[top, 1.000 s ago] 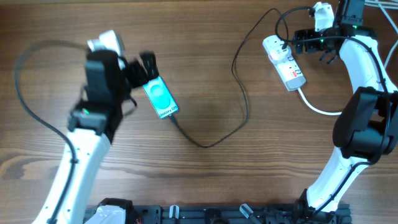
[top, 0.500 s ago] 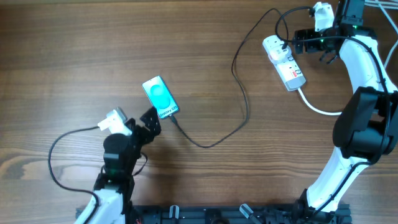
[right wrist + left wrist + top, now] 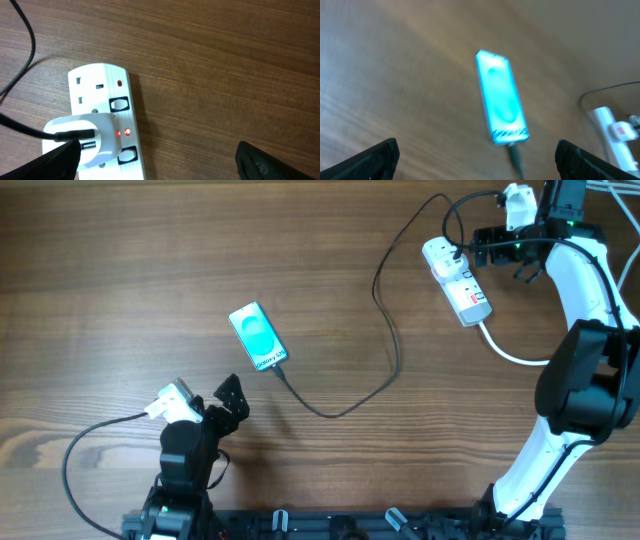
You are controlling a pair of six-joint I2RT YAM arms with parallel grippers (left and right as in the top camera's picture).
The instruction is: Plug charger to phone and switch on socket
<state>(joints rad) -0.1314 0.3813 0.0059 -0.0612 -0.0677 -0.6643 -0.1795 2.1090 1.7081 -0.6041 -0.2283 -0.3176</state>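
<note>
Charger [image 3: 328, 414] looks plugged into phone [image 3: 258, 337] at 9 o'clock, though the wrist view is blurry. Socket [image 3: 457, 280] at 2 o'clock, red lamp [image 3: 127, 132] lit. My left gripper [image 3: 233, 400] is spread and empty at 8 o'clock. My right gripper [image 3: 482, 246] is spread beside the socket. Both steps seem done; next I check the switch.

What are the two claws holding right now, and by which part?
Nothing. The left gripper is open, apart from the phone. The right gripper is open by the socket, gripping nothing.
</note>
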